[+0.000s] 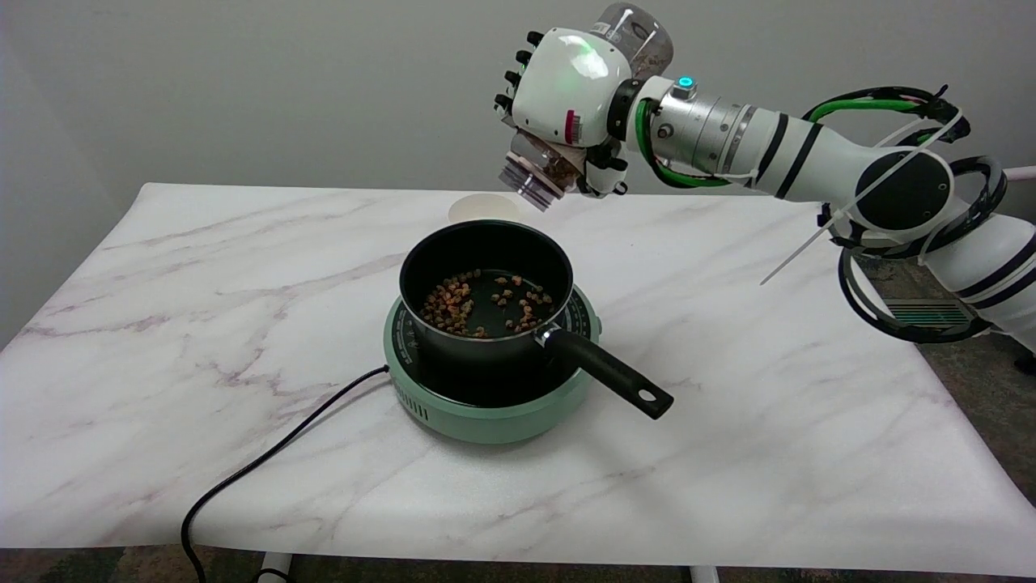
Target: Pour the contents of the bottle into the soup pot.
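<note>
Clear plastic, the bottle [558,121] is tipped mouth-down in the right hand [566,93], whose fingers wrap its middle; its threaded neck hangs in the air above and behind the pot [486,283], and brown pellets show inside it. More brown pellets [477,304] lie scattered over the floor of the black pot, which sits on a green hotplate [486,409] with its handle pointing toward the lower right. A black cord [267,461] runs off the marble-patterned surface [202,324]. A pale disc [484,209] lies behind the pot. No writing is legible.
</note>
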Available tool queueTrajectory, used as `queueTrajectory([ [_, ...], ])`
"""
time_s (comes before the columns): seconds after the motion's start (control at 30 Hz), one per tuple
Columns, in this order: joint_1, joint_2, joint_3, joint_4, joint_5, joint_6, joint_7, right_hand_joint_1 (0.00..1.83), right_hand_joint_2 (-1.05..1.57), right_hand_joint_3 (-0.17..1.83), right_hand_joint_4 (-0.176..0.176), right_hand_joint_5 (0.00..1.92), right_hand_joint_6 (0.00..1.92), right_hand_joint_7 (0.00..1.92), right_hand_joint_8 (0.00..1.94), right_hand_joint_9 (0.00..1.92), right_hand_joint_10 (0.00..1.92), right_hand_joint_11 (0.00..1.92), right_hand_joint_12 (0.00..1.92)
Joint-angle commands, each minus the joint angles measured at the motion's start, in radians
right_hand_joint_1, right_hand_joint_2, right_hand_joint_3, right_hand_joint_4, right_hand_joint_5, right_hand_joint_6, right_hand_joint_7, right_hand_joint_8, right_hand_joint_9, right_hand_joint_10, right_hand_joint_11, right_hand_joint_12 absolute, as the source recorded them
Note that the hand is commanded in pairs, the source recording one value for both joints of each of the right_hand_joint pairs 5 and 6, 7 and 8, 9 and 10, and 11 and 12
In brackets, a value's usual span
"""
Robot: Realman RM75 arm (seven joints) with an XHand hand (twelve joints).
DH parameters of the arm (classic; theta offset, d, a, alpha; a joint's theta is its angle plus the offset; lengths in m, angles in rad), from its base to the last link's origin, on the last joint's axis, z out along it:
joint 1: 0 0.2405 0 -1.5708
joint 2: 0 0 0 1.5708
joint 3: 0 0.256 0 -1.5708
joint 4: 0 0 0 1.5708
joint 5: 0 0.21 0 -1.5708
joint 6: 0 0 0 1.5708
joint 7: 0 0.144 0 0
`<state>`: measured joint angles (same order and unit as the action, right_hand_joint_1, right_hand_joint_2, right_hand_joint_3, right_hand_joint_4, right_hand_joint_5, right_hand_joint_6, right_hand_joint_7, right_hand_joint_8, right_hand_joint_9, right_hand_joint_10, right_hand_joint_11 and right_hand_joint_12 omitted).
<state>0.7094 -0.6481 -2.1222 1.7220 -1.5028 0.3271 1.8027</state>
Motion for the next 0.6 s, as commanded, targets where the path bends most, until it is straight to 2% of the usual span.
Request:
queueTrajectory([
  [0.03,-0.001,0.000,-0.004,-0.001,0.002,-0.001,0.008,1.26,1.39,0.67,0.000,1.92,1.92,1.92,1.92,1.41,1.41,1.23,1.23],
  [0.6,-0.022,0.003,-0.020,0.013,0.048,-0.007,0.022,1.26,1.38,0.66,0.000,1.92,1.92,1.92,1.92,1.41,1.41,1.23,1.23],
])
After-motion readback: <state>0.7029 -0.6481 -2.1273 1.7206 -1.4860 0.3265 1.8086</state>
